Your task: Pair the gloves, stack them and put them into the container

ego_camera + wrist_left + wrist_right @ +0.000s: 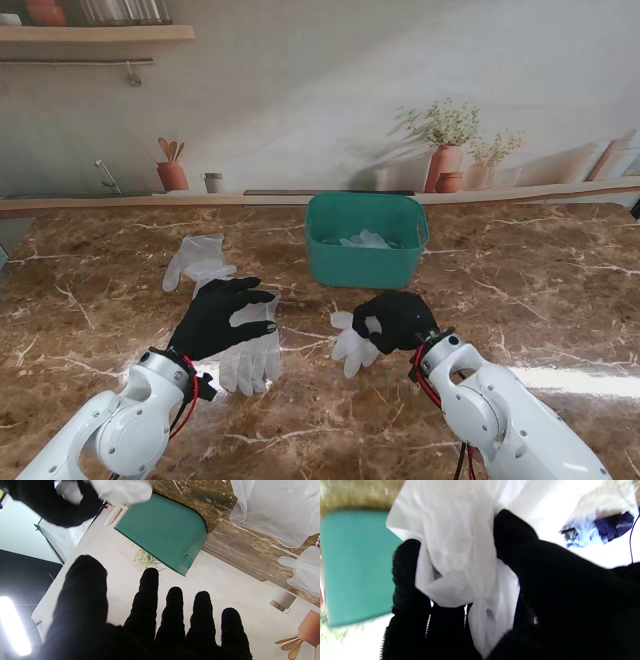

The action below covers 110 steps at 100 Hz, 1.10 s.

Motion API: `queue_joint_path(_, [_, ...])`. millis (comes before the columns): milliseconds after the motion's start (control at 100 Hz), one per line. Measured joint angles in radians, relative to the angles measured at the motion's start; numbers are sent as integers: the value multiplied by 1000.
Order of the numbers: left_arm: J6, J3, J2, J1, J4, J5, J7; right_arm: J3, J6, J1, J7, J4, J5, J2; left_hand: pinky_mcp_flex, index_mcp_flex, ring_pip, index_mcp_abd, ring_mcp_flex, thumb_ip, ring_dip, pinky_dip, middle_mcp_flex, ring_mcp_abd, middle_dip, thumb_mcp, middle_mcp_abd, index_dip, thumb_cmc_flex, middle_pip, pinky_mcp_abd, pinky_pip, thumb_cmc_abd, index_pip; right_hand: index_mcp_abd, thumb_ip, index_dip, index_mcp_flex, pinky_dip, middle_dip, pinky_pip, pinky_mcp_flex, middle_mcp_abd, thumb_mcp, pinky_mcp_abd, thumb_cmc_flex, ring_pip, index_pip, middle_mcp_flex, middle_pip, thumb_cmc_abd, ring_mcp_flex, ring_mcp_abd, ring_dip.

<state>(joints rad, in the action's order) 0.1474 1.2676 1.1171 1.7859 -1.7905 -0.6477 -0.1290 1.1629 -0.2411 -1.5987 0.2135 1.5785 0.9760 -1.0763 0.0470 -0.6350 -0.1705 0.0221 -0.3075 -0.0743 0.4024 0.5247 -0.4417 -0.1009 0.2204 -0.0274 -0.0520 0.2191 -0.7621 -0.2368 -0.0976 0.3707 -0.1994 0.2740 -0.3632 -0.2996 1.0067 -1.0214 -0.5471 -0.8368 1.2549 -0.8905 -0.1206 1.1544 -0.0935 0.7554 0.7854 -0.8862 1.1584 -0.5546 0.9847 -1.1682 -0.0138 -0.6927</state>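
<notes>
Right robot hand (394,318) closed on a white glove (352,345), lifted near the teal container (364,264). Left robot hand (218,315) open, fingers spread over a flat glove (252,358) on the bench (560,290). Third glove (198,260) farther off. Gloves in container seen only from stand; grasp confirmed by right wrist view.

Left robot hand (215,318) spread; right robot hand (397,319) clenched.

Three loose gloves (199,261), one container (365,240).
</notes>
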Motion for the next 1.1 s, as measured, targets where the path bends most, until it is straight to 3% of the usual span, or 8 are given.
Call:
queue_joint_path(240, [-1,-1,0,-2,0,1,1,39,37,56,21,57,-5,-11,0,0,0,0,0,0,0,3,0,0,-1,0,0,0,0,0,0,-11,0,0,0,0,-8,0,-6,-10,0,-3,0,0,0,0,3,0,1,0,0,-9,0,-10])
queue_joint_path(530, [-3,6,0,-1,-2,-1,5,14,88,225,53,16,-35,-24,0,0,0,0,0,0,-1,4,0,0,-2,0,0,0,0,0,0,-21,0,0,0,0,-23,0,-12,-11,0,-4,0,0,-1,0,3,0,1,0,0,-9,0,-11])
queue_joint_path(790, [-13,11,0,0,-7,-6,7,-78,109,410,77,-141,-55,-31,0,0,0,0,0,0,-1,10,0,0,-2,0,0,0,0,0,0,-23,0,0,0,0,-31,-1,-20,-12,1,-4,0,0,-1,0,3,0,1,0,0,-9,-1,-12])
queue_joint_path(1100, [-22,21,0,2,-9,-1,24,-245,134,634,144,-449,-123,-63,0,0,0,0,0,0,-1,16,0,0,-2,0,0,0,0,0,0,-31,0,0,0,0,-32,-1,-25,-24,1,1,0,-1,4,0,3,0,1,0,-14,-9,-1,-13])
